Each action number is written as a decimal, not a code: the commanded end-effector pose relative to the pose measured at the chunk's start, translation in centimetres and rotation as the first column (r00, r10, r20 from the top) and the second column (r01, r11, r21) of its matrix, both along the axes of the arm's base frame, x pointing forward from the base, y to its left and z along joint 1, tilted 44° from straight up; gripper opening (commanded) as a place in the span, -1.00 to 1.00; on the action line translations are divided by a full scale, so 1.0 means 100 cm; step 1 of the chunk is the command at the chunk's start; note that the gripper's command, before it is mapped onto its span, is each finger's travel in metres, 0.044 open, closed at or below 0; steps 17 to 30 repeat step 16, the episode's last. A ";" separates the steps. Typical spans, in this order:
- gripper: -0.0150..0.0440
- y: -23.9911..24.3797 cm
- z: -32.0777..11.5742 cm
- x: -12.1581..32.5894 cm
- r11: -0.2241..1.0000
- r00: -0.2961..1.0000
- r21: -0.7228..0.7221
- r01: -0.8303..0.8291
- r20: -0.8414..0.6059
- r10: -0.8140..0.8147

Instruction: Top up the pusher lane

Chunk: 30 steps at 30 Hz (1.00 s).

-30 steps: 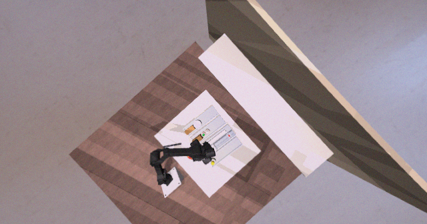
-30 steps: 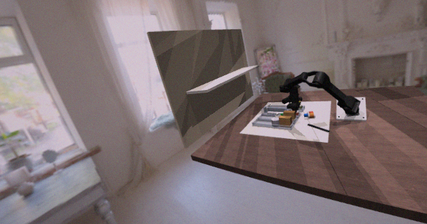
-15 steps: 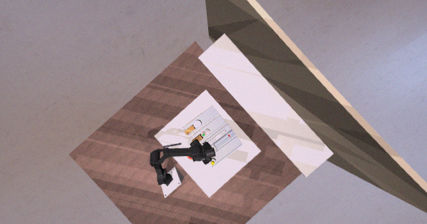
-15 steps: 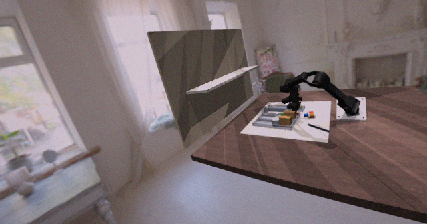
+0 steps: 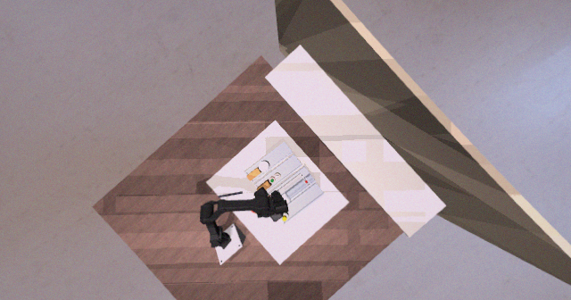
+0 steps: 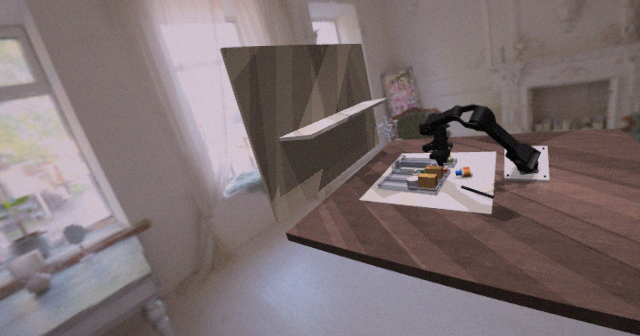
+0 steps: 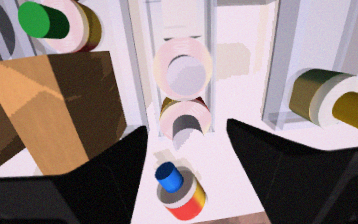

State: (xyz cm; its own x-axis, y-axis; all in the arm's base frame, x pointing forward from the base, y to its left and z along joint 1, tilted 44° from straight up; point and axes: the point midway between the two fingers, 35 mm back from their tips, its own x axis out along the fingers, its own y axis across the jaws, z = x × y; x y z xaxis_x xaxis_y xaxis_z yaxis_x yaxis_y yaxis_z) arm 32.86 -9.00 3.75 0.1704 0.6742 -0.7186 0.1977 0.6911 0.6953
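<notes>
In the wrist view, two jars with white knobbed lids stand in a row in the narrow lane (image 7: 213, 30). The front jar (image 7: 169, 120) stands upright at the lane's front end, close against or touching the rear jar (image 7: 161, 75). The pusher plate's dark edge shows just behind the rear jar; whether they touch is unclear. My gripper (image 7: 187, 127) is open, its fingertips spread either side of the front jar with gaps on both sides. The arm hides the lane's front in the top view. The low front stop cannot be made out clearly.
A brown box (image 7: 80, 110) stands left of the lane, with a green-knobbed jar (image 7: 57, 25) behind it. A yellow-knobbed jar (image 7: 325, 97) is right. A blue-capped jar (image 7: 182, 192) (image 6: 463, 172) lies in front. A black rod (image 5: 230, 195) (image 6: 477, 191) lies on the white mat (image 5: 281, 248).
</notes>
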 end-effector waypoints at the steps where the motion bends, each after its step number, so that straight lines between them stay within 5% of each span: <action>1: 0.51 -0.001 0.003 -0.001 1.000 1.000 -0.005 -0.010 0.000 0.010; 30: 0.51 0.007 0.004 -0.045 1.000 1.000 -0.005 -0.009 -0.003 0.009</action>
